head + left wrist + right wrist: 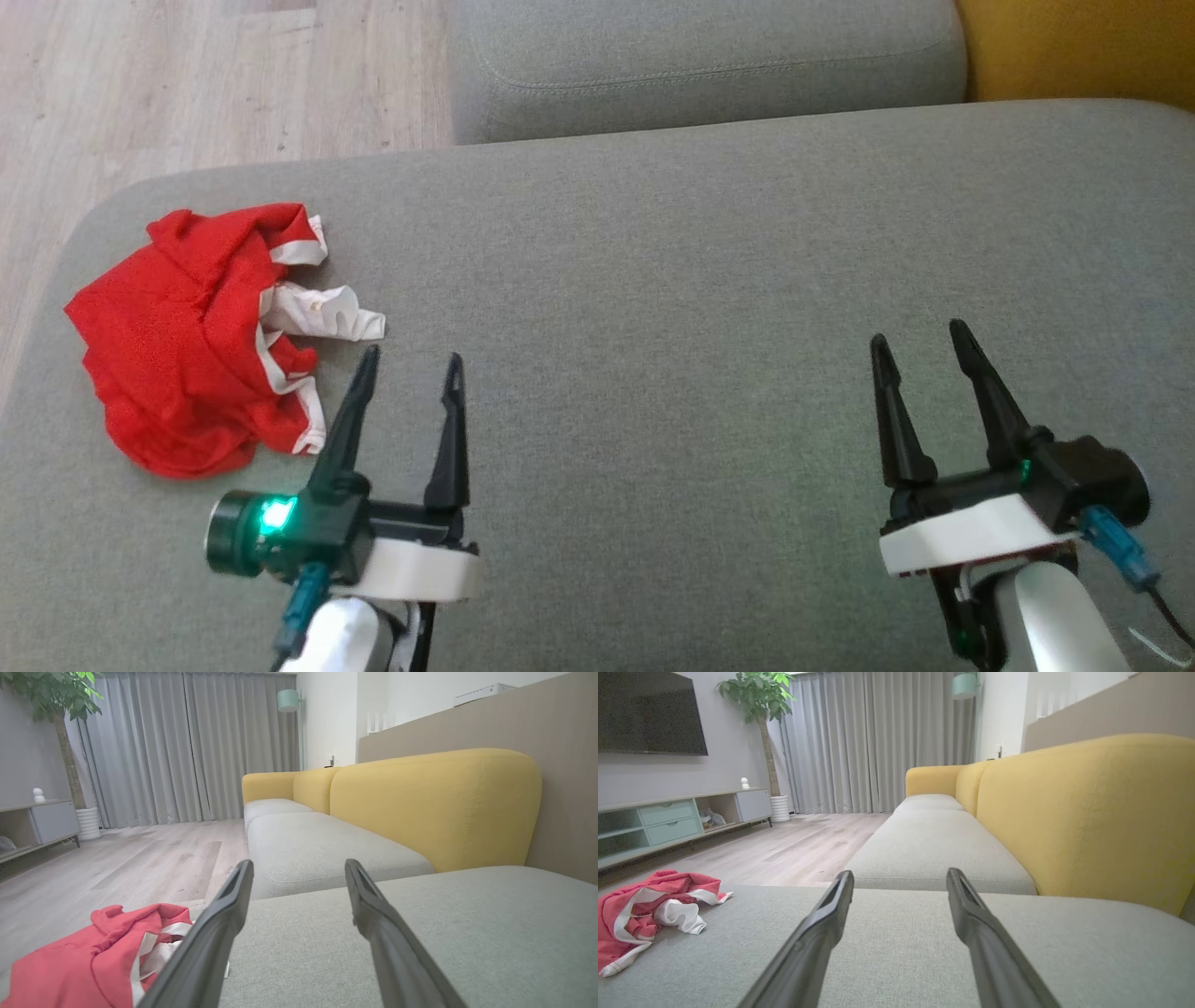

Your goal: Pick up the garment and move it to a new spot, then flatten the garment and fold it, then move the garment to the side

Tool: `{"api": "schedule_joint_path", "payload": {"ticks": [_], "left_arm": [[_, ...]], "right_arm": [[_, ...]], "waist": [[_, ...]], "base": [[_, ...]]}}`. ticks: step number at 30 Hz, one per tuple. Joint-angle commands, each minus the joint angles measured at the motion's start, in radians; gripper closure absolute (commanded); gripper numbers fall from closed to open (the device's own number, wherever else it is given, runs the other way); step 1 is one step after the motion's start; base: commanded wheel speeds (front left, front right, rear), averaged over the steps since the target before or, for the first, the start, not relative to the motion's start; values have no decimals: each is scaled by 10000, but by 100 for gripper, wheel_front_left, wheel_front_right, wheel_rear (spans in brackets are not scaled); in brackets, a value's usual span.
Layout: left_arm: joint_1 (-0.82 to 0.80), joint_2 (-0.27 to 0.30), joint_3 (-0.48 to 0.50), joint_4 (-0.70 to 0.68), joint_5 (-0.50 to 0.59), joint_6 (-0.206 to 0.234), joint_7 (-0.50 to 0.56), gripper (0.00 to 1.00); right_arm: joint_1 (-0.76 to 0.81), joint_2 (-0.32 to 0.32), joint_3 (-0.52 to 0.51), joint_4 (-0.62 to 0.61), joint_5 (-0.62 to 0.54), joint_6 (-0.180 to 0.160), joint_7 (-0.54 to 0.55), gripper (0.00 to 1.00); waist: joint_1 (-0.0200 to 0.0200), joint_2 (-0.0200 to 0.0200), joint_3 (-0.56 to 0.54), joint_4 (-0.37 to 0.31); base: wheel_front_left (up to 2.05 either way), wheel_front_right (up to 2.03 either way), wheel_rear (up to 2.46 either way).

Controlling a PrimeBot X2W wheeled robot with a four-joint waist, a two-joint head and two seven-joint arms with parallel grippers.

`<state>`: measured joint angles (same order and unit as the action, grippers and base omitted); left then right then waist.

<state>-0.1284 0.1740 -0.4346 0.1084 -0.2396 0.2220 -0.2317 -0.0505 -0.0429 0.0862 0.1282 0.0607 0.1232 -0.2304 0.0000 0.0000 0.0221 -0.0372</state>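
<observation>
Our left gripper [413, 356] is wide open and holds nothing; our right gripper [922, 331] is wide open and empty too; both hang over the grey sofa seat [653, 280]; the red and white garment [191, 336] lies crumpled near the seat's left end, just beside our left fingers [347, 425].

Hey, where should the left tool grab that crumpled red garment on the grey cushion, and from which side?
Probably the white ruffled edge of the garment: it juts out of the heap toward the open left tool, puffed up above the cushion. Come from the heap's right side, fingers straddling that ruffle.
</observation>
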Motion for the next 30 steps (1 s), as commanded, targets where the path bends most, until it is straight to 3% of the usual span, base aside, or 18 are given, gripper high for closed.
{"api": "schedule_joint_path", "payload": {"ticks": [1,14,30], "left_arm": [[-160,-40,514,-378,62,-85,-159,0],[241,-604,1283,578,152,-1011,-300,0],[264,-973,1812,967,541,-1455,-300,0]], "right_arm": [[-290,-70,185,-167,114,72,-174,0],[-413,-73,397,1020,1686,75,-314,0],[-516,-73,565,1260,2005,75,-314,0]], "waist": [[0,0,-17,3],[0,0,-53,-88],[0,0,-135,257]], "base": [[0,0,0],[0,0,0],[0,0,0]]}}
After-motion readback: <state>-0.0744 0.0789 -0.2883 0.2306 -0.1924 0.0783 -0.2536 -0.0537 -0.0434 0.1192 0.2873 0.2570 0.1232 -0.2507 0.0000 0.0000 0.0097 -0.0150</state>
